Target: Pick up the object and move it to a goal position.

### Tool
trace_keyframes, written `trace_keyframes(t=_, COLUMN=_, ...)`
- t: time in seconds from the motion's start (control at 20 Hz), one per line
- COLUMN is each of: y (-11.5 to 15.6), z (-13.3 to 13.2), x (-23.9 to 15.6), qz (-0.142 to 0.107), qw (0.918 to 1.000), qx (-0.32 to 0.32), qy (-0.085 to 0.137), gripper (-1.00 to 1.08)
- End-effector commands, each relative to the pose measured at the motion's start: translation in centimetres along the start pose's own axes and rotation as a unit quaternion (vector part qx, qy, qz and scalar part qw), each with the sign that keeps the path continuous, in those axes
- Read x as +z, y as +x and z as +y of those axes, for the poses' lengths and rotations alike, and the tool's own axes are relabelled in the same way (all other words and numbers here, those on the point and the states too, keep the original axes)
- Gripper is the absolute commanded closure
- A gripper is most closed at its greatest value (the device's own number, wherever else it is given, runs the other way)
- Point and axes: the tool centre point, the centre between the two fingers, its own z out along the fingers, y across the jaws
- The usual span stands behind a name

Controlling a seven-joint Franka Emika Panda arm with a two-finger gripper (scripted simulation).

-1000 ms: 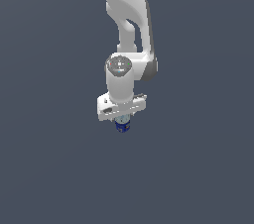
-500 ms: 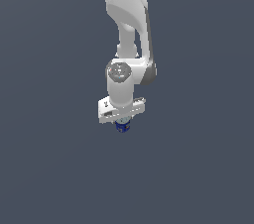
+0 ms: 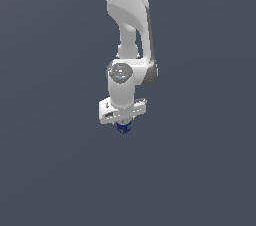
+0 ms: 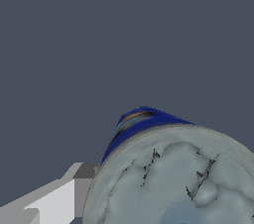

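Observation:
The small blue can (image 3: 123, 128) stands upright on the grey floor, directly under the white hand. Its blue side and part of its grey top show below the hand in the exterior view. My gripper (image 3: 123, 123) is down over the can, with the can between its fingers. In the wrist view the can's silvery-grey round top (image 4: 173, 188) fills the near corner, with its blue side (image 4: 141, 119) showing beyond it. One white finger (image 4: 54, 200) lies against the can's side. The other finger is out of view. The gripper looks shut on the can.
The plain dark grey floor (image 3: 50, 170) lies all round the can. The white arm (image 3: 127, 15) rises straight up behind the hand to the top edge of the exterior view. No other objects show.
The hand came down a little over the can between the earliest frame and the middle one, then stayed about still. The can has not moved.

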Motion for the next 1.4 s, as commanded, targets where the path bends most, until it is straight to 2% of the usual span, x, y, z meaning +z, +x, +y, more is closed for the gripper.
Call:
trace_keyframes(t=0.0, y=0.0, z=-0.1, x=-0.3, qz=0.000, qw=1.0000, qx=0.000, qy=0.000, gripper=1.08)
trace_keyframes(t=0.3, y=0.1, z=-1.1, x=-2.4, qz=0.000, qw=1.0000, qx=0.000, qy=0.000, gripper=1.08)
trace_keyframes(t=0.55, y=0.2, z=-2.7, x=-5.9, qz=0.000, qw=1.0000, qx=0.000, qy=-0.001, gripper=1.08)
trace_keyframes(t=1.35, y=1.0, z=-10.9, x=-23.4, qz=0.000, qw=1.0000, qx=0.000, qy=-0.001, gripper=1.08)
